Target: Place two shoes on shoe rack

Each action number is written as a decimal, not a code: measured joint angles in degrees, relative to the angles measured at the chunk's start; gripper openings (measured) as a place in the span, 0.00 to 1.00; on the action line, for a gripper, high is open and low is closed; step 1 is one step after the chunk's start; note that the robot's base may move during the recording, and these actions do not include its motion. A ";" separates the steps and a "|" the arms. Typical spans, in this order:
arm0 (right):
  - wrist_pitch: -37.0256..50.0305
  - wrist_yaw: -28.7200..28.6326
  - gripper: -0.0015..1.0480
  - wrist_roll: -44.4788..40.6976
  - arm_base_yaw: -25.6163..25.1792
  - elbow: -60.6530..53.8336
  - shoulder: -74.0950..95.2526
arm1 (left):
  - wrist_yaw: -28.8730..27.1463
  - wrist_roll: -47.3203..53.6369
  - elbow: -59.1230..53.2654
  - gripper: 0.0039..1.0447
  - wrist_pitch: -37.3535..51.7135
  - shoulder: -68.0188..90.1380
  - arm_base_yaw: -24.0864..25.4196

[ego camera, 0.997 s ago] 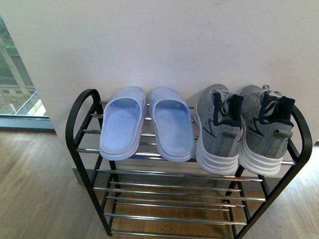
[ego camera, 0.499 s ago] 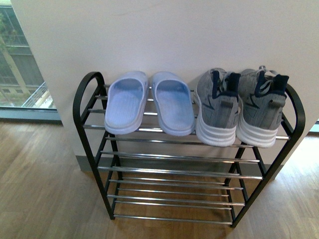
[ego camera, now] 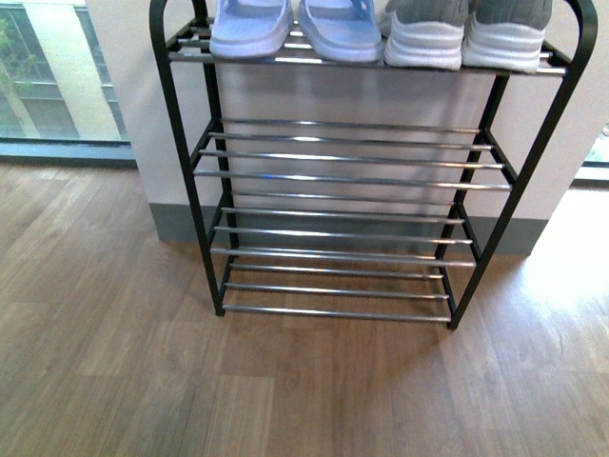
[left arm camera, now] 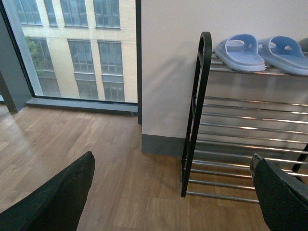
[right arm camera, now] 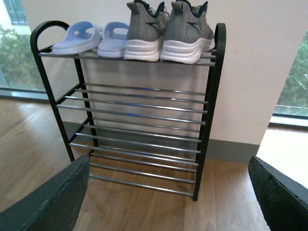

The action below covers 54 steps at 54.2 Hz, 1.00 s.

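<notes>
Two grey sneakers [right arm camera: 166,33] are sitting side by side on the top tier of the black shoe rack [right arm camera: 209,103], beside a pair of blue sandals [right arm camera: 94,38]. Both the left gripper [left arm camera: 173,197] and the right gripper [right arm camera: 168,197] are hanging wide open, holding nothing, well away from the rack. The placing step is looking complete, with nothing further seeming to be needed beyond keeping the arms clear.

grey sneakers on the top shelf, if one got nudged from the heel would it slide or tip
Probably slide: each grey sneaker sits on a wide, flat white sole across several smooth chrome bars of the rack. Tipping seems unlikely, given that thick, low base. The knit upper would likely give a little.
</notes>
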 joint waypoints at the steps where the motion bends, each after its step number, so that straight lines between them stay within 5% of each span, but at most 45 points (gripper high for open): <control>1: 0.00 -0.04 0.91 0.00 0.00 0.00 0.00 | 0.00 0.00 0.00 0.91 0.00 0.00 -0.02; 54: -0.02 -0.07 0.91 0.02 0.00 0.00 -0.04 | 0.00 0.00 0.00 0.91 -0.02 0.00 0.00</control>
